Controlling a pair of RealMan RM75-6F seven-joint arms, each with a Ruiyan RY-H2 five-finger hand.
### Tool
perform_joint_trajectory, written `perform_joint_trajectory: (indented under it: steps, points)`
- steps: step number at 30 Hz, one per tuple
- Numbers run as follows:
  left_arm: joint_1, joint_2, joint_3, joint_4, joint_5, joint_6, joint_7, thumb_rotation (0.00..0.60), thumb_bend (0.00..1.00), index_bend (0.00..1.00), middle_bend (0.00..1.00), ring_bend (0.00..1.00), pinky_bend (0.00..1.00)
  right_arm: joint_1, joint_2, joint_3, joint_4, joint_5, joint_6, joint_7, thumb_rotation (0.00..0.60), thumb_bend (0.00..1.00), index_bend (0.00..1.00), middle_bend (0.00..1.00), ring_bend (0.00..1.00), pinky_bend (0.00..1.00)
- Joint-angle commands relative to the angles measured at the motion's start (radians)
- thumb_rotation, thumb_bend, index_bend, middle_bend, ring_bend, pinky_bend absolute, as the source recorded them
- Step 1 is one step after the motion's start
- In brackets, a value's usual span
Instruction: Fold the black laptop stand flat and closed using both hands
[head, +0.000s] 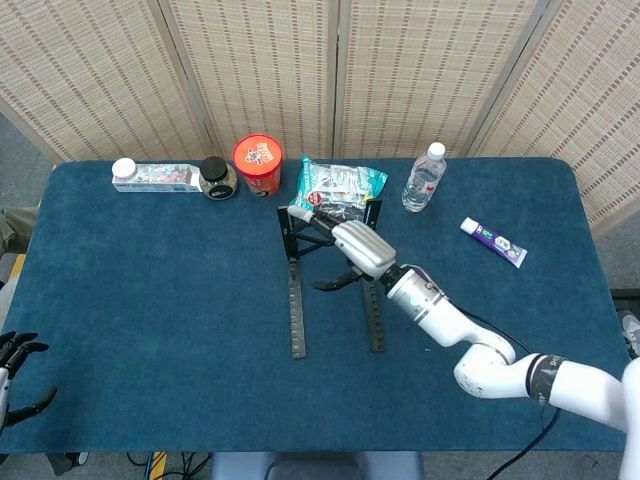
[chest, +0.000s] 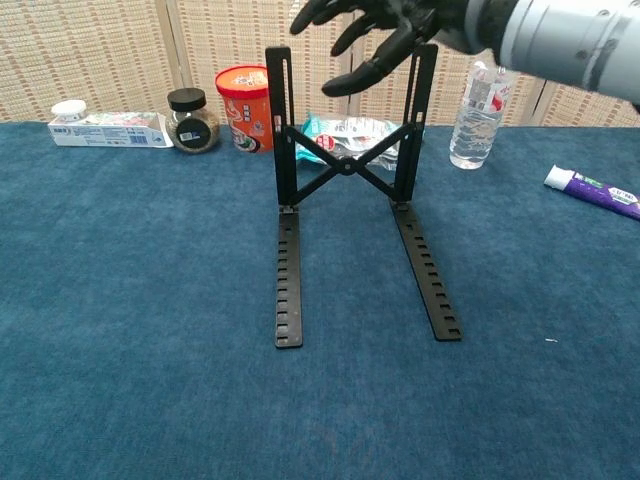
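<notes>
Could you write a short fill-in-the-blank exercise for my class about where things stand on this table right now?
1. The laptop stand has its two back bars standing ____.
2. The right hand hovers above the stand with its fingers spread, holding ____.
3. The water bottle stands on the far side of the table with its cap ____.
4. The cup with the ____ lid stands between the dark-lidded jar and the snack bag.

Missing words: upright; nothing; on; red
</notes>
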Motion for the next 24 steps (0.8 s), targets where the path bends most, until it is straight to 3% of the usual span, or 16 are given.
perform_joint_trajectory:
  steps: [1, 6, 12, 24]
  points:
    - [-0.002, -0.002, 0.000, 0.001, 0.000, -0.003, 0.000, 0.600, 0.17, 0.30, 0.20, 0.11, 0.07, -0.060, 0.080, 0.010, -0.061, 0.036, 0.056, -0.064, 0.600, 0.00, 0.00, 0.26, 0.13, 0.25]
    - [-0.008, -0.007, -0.001, 0.002, 0.000, -0.012, 0.002, 0.600, 0.17, 0.30, 0.20, 0.11, 0.07, -0.095, 0.127, 0.018, -0.065, 0.095, 0.068, -0.093, 0.600, 0.00, 0.00, 0.26, 0.13, 0.25]
    - [-0.012, -0.011, -0.002, 0.000, 0.003, -0.012, 0.005, 0.600, 0.17, 0.30, 0.20, 0.11, 0.07, -0.104, 0.123, 0.020, 0.004, 0.140, 0.047, -0.092, 0.600, 0.00, 0.00, 0.26, 0.13, 0.24]
    - [-0.005, -0.007, 0.001, -0.010, -0.004, -0.006, 0.015, 0.600, 0.17, 0.30, 0.20, 0.11, 0.07, -0.054, 0.001, 0.026, 0.204, 0.183, -0.064, -0.002, 0.600, 0.00, 0.00, 0.26, 0.13, 0.23]
